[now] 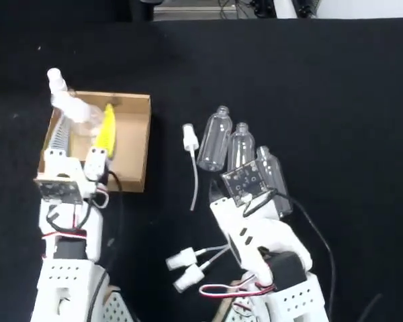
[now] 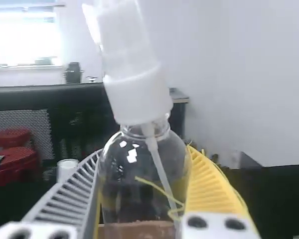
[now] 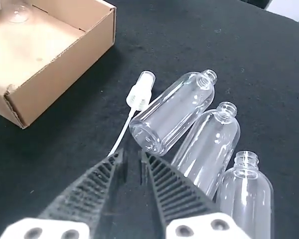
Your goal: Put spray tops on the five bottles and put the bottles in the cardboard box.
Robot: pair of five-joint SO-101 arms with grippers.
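Note:
My left gripper (image 1: 84, 115) (image 2: 142, 164) is shut on a clear bottle (image 1: 77, 109) (image 2: 139, 184) with a white spray top (image 1: 54, 78) (image 2: 127, 69) on its neck. It holds the bottle tilted over the cardboard box (image 1: 136, 144) (image 3: 65, 55). Three open-necked bottles (image 1: 215, 137) (image 3: 172, 112) lie side by side right of the box. A loose spray top (image 1: 190, 137) (image 3: 139, 92) lies between them and the box. My right gripper (image 3: 132, 158) (image 1: 216, 194) hovers just short of the bottles' bases, its jaws a narrow gap apart with nothing between them.
Two more spray tops (image 1: 183, 267) lie near the right arm's base at the front. The table is covered with black cloth (image 1: 322, 100), bare to the right and at the back.

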